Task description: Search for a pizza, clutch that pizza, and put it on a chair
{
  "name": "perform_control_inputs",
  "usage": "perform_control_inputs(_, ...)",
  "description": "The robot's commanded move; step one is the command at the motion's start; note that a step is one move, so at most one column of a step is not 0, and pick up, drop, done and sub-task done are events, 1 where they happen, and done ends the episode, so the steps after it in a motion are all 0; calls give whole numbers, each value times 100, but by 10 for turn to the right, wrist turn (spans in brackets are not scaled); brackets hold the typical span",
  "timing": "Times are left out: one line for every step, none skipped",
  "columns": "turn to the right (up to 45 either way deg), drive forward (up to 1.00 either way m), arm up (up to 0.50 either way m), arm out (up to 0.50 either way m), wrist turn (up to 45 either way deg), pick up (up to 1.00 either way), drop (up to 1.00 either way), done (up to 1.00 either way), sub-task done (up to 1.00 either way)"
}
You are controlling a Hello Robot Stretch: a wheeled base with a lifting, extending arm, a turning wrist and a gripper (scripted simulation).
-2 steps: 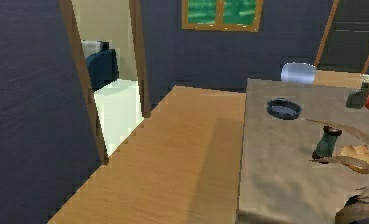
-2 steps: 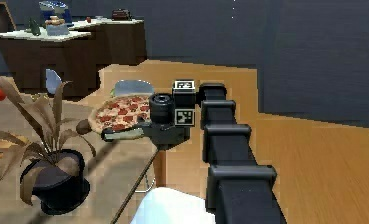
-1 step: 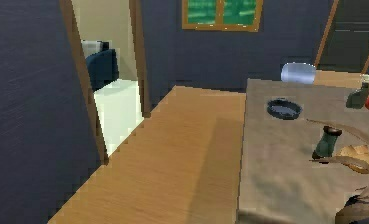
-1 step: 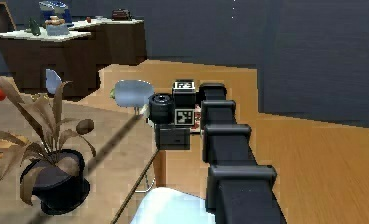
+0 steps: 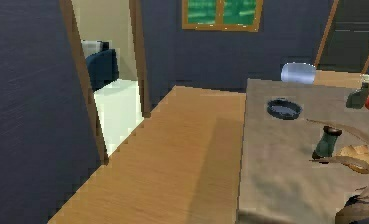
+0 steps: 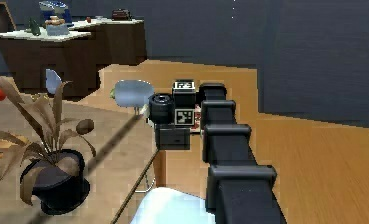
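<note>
Indoors, arm [image 6: 232,150] hangs beside grey table [image 5: 282,170]

Wood floor [image 5: 162,150] borders the table. The arm stretches past the table's edge, its gripper [image 6: 158,108] near a pale chair [image 6: 132,92]; whether it holds anything cannot be told. On the table stand a potted plant [image 6: 52,170], bowl [image 5: 284,108] and bottle [image 5: 327,140]. A flat tan shape [image 5: 357,155] lies beside the bottle; whether it is the pizza cannot be told.

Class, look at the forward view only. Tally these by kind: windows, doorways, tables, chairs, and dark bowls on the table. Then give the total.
window: 1
doorway: 2
table: 1
chair: 1
bowl: 1
Total: 6
</note>
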Motion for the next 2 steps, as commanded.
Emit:
perform_control_inputs(0, 0, -50, 0, 0, 0, 0, 0, 0)
perform_control_inputs(0, 0, 0, 0, 0, 0, 100, 0, 0)
